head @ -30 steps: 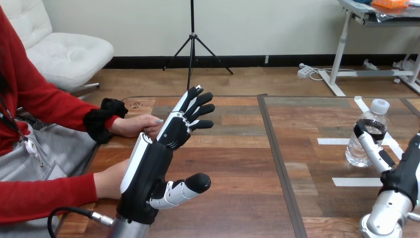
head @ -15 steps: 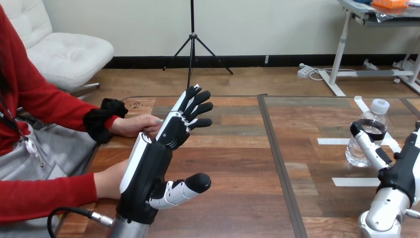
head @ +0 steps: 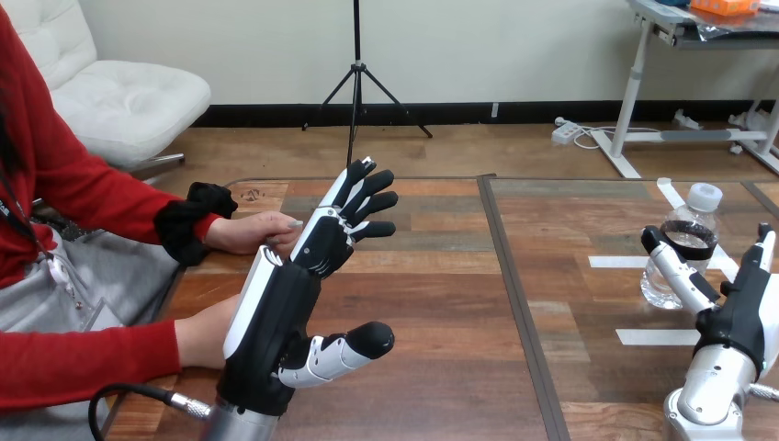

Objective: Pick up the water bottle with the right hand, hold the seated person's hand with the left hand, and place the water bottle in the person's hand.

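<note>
Bottle (head: 695, 223) just beside right hand (head: 735, 317)

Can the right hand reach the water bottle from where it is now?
Probably yes: the right hand is open just beside the water bottle, its thumb across the bottle's front, and nothing stands between them.

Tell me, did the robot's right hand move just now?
Yes. The right hand slid slightly left: its thumb now reaches further across the water bottle, which stayed put.
</note>
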Robot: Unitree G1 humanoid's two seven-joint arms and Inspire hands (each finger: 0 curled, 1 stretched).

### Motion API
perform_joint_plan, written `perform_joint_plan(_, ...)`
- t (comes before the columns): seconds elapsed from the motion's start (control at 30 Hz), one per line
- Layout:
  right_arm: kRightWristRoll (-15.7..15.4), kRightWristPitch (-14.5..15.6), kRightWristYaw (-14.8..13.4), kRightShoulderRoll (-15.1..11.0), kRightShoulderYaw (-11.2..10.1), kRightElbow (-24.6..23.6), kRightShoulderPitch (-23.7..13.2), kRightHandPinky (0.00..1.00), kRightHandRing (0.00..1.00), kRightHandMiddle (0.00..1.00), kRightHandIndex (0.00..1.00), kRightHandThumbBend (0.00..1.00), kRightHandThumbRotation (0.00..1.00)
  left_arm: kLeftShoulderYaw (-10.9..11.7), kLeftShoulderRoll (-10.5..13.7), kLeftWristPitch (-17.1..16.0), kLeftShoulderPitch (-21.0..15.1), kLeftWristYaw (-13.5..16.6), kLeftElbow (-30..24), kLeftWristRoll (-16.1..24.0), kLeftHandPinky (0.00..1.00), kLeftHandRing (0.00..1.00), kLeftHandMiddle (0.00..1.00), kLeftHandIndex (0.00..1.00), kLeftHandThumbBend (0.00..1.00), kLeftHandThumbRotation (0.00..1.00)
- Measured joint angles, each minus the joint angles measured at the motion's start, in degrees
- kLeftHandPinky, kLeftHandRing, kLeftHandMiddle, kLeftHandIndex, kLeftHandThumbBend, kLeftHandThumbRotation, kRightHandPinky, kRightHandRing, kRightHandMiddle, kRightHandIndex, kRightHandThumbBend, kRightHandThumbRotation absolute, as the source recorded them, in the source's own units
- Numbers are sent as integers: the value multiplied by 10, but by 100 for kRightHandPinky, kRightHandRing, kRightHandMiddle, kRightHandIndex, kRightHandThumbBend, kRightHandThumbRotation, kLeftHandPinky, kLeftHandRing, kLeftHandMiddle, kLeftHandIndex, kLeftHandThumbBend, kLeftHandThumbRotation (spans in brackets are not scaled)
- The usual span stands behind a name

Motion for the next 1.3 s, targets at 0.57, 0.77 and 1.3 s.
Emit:
perform_joint_plan(0.57, 3, 22, 18, 0, -3, 3, -16, 90, 100, 100, 100, 100, 45, -1, -1, 1, 5, 7, -1, 8, 78, 88, 92, 96, 89, 77)
perform_joint_plan(0.77, 5, 24, 25, 0, -3, 3, -24, 89, 100, 100, 100, 100, 46, -1, -2, 1, 8, 10, -2, 11, 77, 87, 91, 96, 88, 78)
perform_joint_plan(1.3, 7, 36, 35, -1, -4, 4, -41, 89, 100, 100, 100, 100, 44, -1, -4, 1, 14, 20, -3, 21, 77, 88, 92, 96, 88, 78)
